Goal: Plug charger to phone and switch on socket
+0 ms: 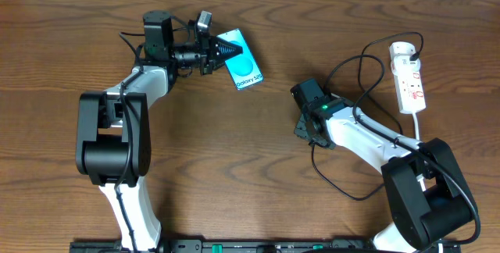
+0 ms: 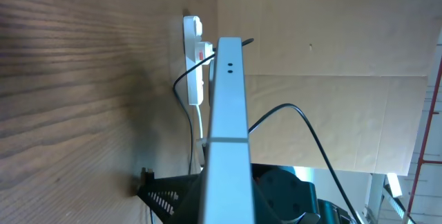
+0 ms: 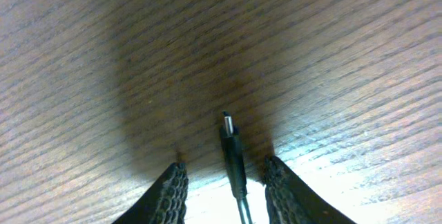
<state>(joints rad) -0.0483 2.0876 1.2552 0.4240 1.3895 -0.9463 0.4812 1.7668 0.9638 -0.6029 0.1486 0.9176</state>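
Left gripper (image 1: pixel 225 51) clamps phone (image 1: pixel 246 67) edge; right gripper (image 3: pixel 226 172), right of phone, stands part-open astride charger (image 3: pixel 230 144) tip, not touching it

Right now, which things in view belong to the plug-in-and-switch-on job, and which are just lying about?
Job: phone; charger, plug tip free; socket.
Not the job: wooden table; brown board at its edge.

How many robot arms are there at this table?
2. Left arm: reaching to the far side, left claw on the phone. Right arm: right of centre, right claw straddling the charger plug.
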